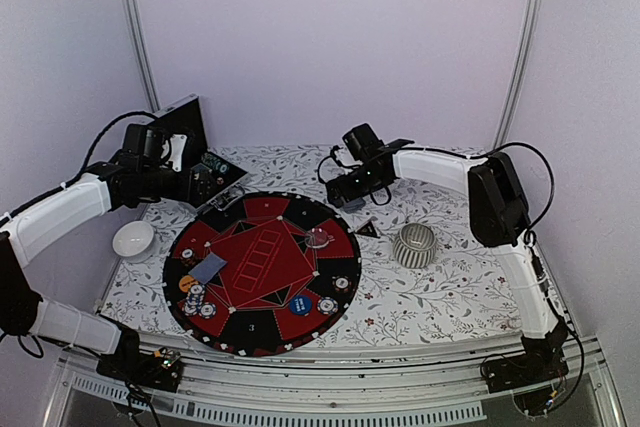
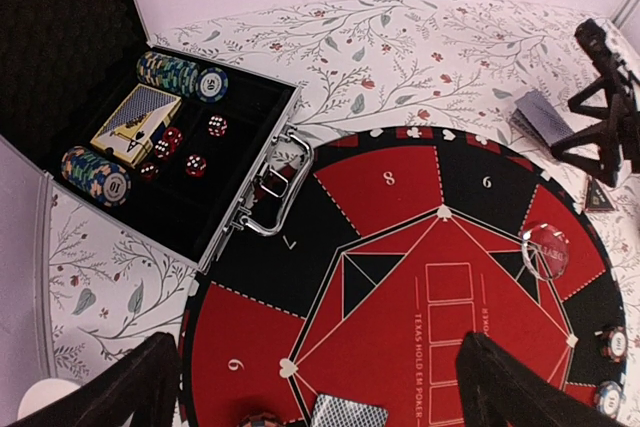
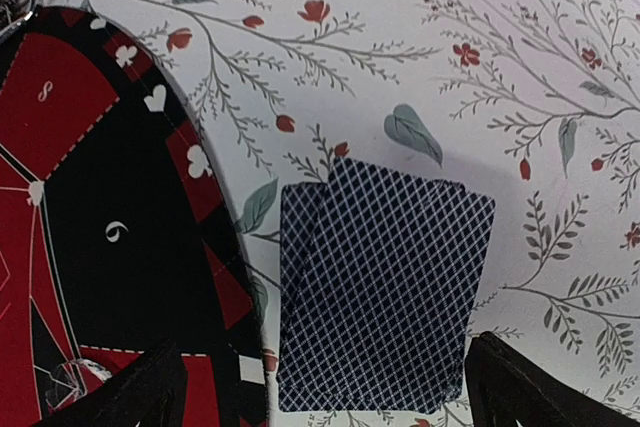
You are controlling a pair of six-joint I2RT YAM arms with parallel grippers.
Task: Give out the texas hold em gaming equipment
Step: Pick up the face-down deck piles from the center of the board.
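Note:
A round red-and-black poker mat (image 1: 262,277) lies mid-table. On it are a blue-backed card (image 1: 210,267), striped chips (image 1: 200,299), an orange disc (image 1: 186,284), a blue disc (image 1: 299,299) and a clear disc (image 1: 320,239). A small stack of blue-backed cards (image 3: 380,292) lies on the cloth just off the mat's far right edge, also seen from above (image 1: 352,205). My right gripper (image 3: 320,402) hovers open over this stack, fingers either side, not touching. My left gripper (image 2: 320,397) is open and empty above the mat's far left, by the case.
The open black case (image 2: 60,57) holds chip rolls (image 2: 180,74), a boxed deck (image 2: 137,123) and red dice (image 2: 195,164). A ribbed silver cup (image 1: 414,245) stands right of the mat. A white bowl (image 1: 133,239) sits left of it.

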